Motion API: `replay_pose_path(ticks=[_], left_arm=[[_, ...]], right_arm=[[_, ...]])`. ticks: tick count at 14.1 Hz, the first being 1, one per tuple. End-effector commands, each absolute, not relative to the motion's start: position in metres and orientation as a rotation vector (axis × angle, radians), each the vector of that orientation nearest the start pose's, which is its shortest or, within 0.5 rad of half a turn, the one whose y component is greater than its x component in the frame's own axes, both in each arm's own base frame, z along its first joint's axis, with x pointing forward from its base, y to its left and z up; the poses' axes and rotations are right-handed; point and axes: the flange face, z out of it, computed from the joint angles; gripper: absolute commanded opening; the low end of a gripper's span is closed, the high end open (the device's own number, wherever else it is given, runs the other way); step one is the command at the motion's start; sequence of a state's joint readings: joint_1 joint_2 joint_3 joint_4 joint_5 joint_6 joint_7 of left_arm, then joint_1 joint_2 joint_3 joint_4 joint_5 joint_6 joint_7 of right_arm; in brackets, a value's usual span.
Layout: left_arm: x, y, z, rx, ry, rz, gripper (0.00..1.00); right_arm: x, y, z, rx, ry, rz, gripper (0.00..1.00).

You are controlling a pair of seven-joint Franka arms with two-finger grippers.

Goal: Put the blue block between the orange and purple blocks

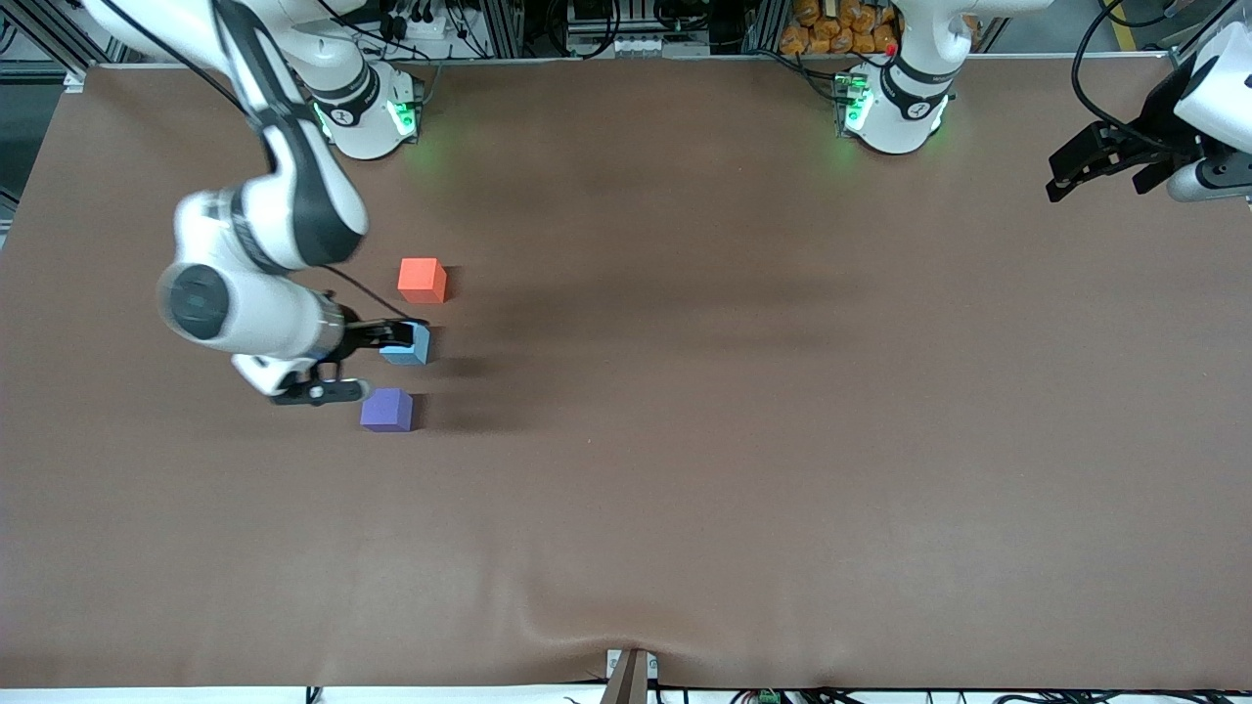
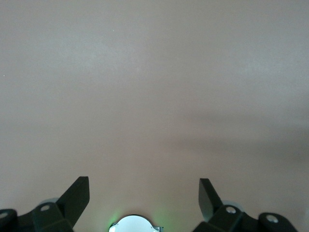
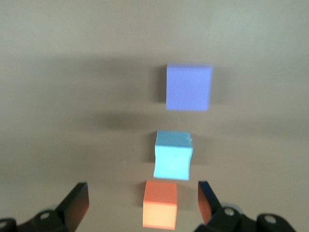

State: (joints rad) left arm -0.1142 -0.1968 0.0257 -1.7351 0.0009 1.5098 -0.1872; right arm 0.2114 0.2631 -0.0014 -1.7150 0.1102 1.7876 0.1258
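The sky-blue block rests on the brown table between the orange block and the purple block, in a slightly slanted row with gaps on each side. My right gripper is open and empty, up over the blue block's edge. The right wrist view shows the gripper with its fingers wide apart, and below it the orange block, the blue block and the purple block in line. My left gripper waits open and empty at the left arm's end of the table; its wrist view shows bare table and part of a white arm base.
The brown table cover is bare away from the three blocks. The two arm bases stand along the edge farthest from the front camera. A small metal bracket sits at the nearest edge.
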Motion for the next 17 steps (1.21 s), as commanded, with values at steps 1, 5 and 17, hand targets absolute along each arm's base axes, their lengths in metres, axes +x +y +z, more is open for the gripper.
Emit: replay_pose_path(ticks=[1, 5, 17], left_arm=[[0.482, -0.04, 0.649, -3.141, -0.132, 0.04, 1.0], [0.485, -0.044, 0.646, -3.138, -0.117, 0.056, 1.0], [0.466, -0.071, 0.657, -3.125, -0.081, 0.028, 1.0]], right_arm=[[0.63, 0.101, 0.519, -3.132, -0.093, 0.338, 1.0], [0.618, 0.069, 0.583, -3.17, -0.155, 0.308, 1.0], [0.53, 0.02, 0.633, -3.097, -0.08, 0.117, 1.0]])
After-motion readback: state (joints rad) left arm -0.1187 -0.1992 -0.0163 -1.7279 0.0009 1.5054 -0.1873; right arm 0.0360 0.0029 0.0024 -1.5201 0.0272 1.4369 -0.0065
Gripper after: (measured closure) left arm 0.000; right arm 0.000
